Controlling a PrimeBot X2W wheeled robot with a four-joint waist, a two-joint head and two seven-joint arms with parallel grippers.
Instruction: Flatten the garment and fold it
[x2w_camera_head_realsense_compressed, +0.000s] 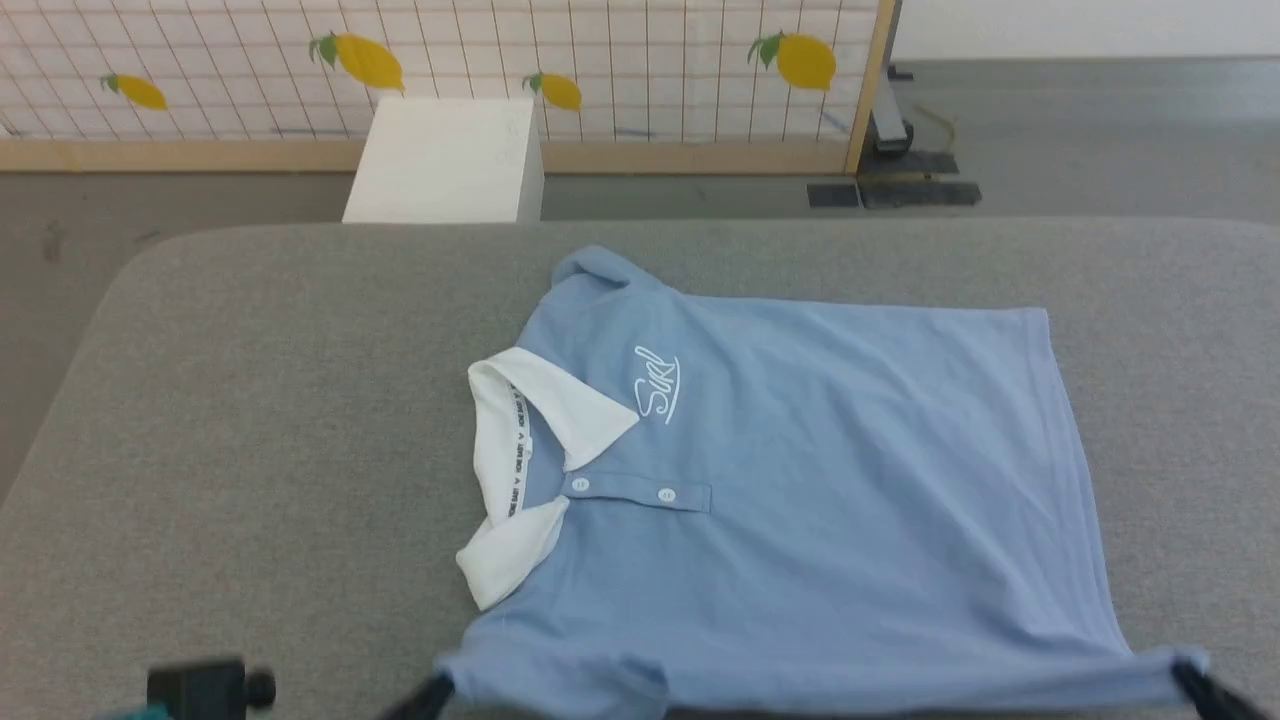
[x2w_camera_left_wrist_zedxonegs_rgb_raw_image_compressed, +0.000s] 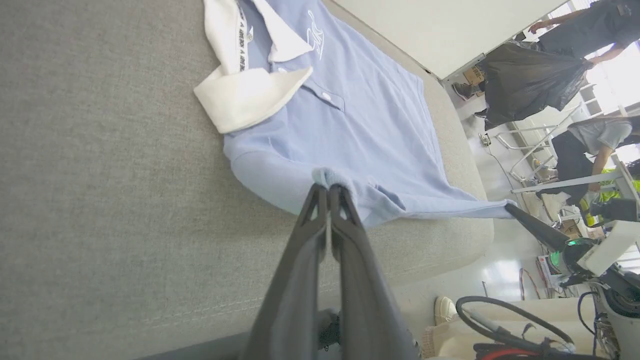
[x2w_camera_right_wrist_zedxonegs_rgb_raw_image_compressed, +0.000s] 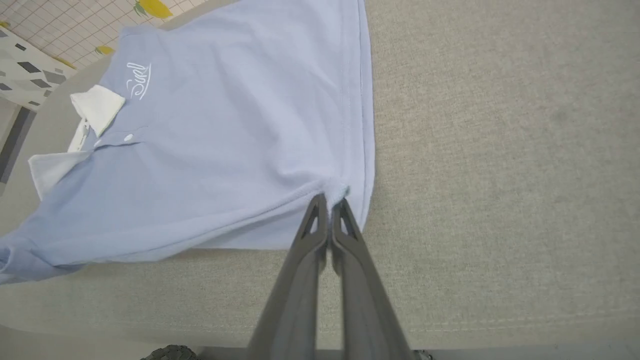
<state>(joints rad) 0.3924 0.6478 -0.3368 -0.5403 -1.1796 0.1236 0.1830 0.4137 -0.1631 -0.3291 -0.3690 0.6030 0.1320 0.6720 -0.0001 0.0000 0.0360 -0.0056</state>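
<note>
The garment (x2w_camera_head_realsense_compressed: 800, 480), a light blue polo shirt with a white collar and white chest logo, lies front up on the grey padded table (x2w_camera_head_realsense_compressed: 250, 400), collar to the left and hem to the right. Its near edge is lifted slightly and stretched between both grippers. My left gripper (x2w_camera_head_realsense_compressed: 440, 685) is shut on the near sleeve fabric, seen pinched at its fingertips in the left wrist view (x2w_camera_left_wrist_zedxonegs_rgb_raw_image_compressed: 328, 187). My right gripper (x2w_camera_head_realsense_compressed: 1185, 672) is shut on the near hem corner, with the fabric bunched at its tips in the right wrist view (x2w_camera_right_wrist_zedxonegs_rgb_raw_image_compressed: 330, 200). The far sleeve is folded under.
A white box (x2w_camera_head_realsense_compressed: 450, 160) stands behind the table before a lemon-printed screen (x2w_camera_head_realsense_compressed: 600, 60). A black device (x2w_camera_head_realsense_compressed: 210, 688) sits at the lower left. The table's near edge (x2w_camera_left_wrist_zedxonegs_rgb_raw_image_compressed: 400, 260) drops to the floor, where people (x2w_camera_left_wrist_zedxonegs_rgb_raw_image_compressed: 590, 145) and cables are off to the side.
</note>
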